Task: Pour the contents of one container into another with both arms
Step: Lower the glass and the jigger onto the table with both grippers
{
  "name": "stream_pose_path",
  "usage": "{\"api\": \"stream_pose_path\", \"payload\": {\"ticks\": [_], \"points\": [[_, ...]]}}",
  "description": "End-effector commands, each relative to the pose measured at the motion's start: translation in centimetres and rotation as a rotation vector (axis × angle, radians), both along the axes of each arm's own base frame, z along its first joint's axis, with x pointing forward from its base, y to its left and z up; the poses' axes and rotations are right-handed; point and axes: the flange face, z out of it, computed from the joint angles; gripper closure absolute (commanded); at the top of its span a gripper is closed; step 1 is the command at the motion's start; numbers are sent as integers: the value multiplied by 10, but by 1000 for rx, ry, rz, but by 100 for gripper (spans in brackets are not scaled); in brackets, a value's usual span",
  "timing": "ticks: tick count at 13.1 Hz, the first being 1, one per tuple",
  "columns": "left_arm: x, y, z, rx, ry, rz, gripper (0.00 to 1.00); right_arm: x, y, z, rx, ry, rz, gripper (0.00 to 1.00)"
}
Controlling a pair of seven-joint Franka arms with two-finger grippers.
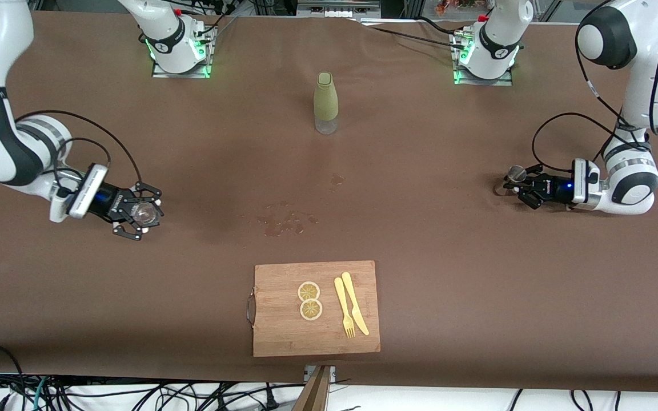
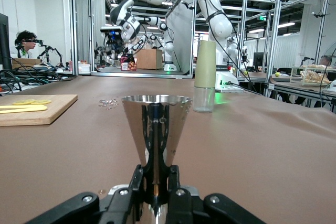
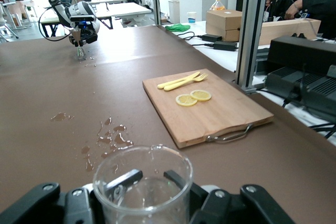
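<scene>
Left pincer (image 1: pixel 518 184) pinching the jigger (image 1: pixel 515 173) mid-right, right pincer (image 1: pixel 141 212) pinching the glass cup (image 1: pixel 145 212) mid-left; a misaligned tilt risks another spill.

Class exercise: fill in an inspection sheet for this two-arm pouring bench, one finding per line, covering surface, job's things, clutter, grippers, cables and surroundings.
Surface: brown table cover with spilled liquid near its middle.
Job's things: clear glass cup and metal jigger, each held at its own arm's end.
Clutter: green-sleeved bottle; cutting board with lemon slices, fork and knife.
Grippers: right gripper shut on the cup; left gripper shut on the jigger.
Cables: black cables looping along both arms.
Surroundings: lab frames, benches, people seated.
</scene>
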Motion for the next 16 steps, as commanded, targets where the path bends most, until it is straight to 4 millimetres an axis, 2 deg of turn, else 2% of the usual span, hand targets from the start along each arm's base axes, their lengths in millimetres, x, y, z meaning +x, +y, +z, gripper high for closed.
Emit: {"api": "stream_pose_path", "payload": {"ticks": [1,2,5,8,11,12,13,14,16], "points": [[-19,16,-6,-49,-204,-34,100,-5,-8,-33,31,-18,4,73],[-21,17,-10,-51,-209,-32,100,-8,-9,-45,28,-17,9,73],[-11,23,-21,-56,-257,-78,100,-17,-21,-71,19,-36,21,73],[-15,22,-31,-73,-266,-79,100,-34,-29,-109,71,-8,35,73],[-21,21,-43,-75,-245,-77,100,-45,-30,-122,108,-41,84,72],[-22,21,-45,-73,-243,-77,64,-48,-32,-124,115,-49,110,72],[-22,22,-46,-67,-244,-75,2,-51,-34,-124,111,-47,139,72],[-21,23,-46,-55,-239,-72,0,-54,-39,-124,105,-48,163,72],[-3,29,-41,31,-207,-77,0,-59,-48,-129,85,-72,184,72]]}}
